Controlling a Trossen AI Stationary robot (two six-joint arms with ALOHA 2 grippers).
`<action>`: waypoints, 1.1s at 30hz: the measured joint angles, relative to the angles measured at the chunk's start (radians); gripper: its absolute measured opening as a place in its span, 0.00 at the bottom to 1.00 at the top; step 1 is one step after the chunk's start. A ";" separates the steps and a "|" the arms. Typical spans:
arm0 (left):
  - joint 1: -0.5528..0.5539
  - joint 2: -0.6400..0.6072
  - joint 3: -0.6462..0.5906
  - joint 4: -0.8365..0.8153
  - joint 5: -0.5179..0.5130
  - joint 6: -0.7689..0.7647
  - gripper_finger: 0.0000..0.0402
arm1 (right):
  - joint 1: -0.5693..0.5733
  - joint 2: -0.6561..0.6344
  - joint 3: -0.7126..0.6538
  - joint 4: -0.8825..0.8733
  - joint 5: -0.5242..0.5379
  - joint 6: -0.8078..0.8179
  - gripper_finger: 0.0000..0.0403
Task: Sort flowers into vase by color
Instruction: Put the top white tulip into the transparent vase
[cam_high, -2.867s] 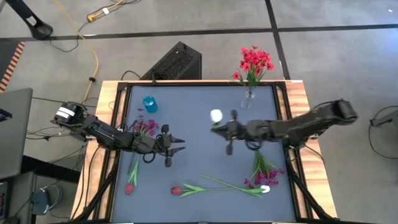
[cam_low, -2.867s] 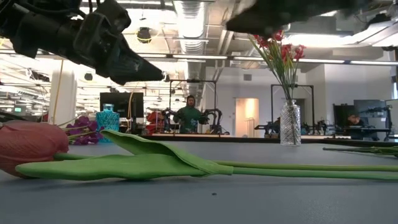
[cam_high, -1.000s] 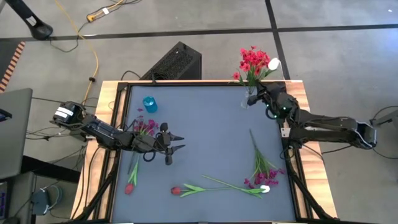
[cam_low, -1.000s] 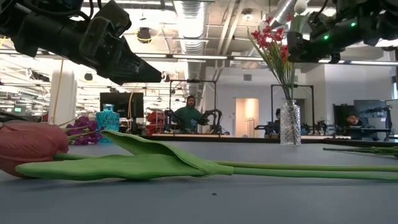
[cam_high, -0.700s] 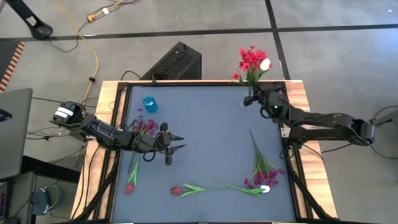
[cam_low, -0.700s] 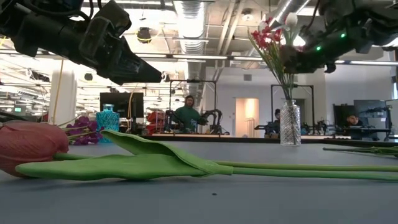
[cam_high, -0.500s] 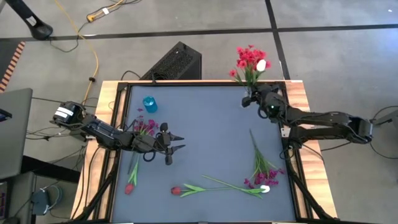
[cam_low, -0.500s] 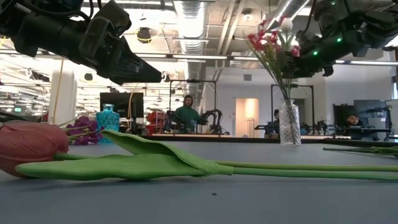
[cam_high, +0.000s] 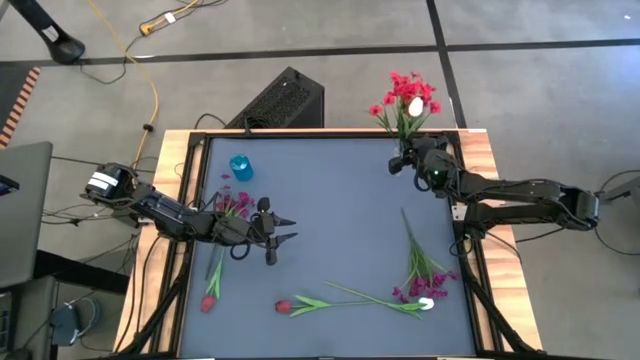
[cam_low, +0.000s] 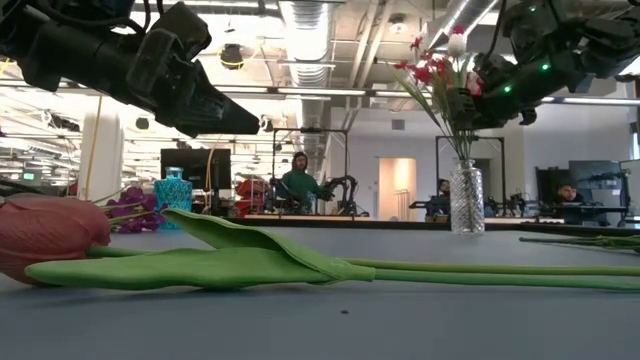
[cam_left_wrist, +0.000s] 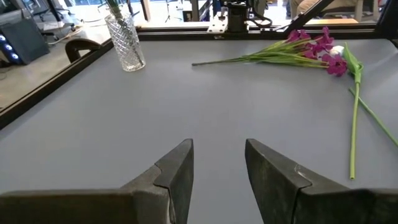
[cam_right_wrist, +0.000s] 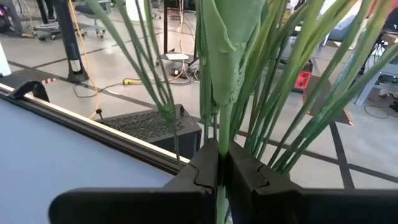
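My right gripper (cam_high: 405, 160) pinches the white tulip (cam_high: 415, 105) stem above the clear vase (cam_low: 466, 199) (reds already in it), so I'd lower straight and let go only once the stem seats.

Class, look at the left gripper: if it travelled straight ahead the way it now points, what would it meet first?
The left gripper, jaws open, points across bare table. Nothing lies close ahead. Farther on, probably the magenta spray or the table's far edge; depth is unclear. The glass vase stands off to one side.
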 joint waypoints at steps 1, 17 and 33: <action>0.000 0.000 0.000 0.000 0.000 0.000 0.34 | 0.000 0.000 0.000 -0.003 0.000 -0.001 0.12; 0.000 0.000 0.000 -0.005 0.000 0.000 0.34 | 0.000 0.000 0.001 -0.134 0.000 -0.030 0.45; 0.001 0.000 0.000 -0.004 0.000 0.000 0.34 | 0.051 -0.064 0.165 -0.660 -0.033 0.054 0.65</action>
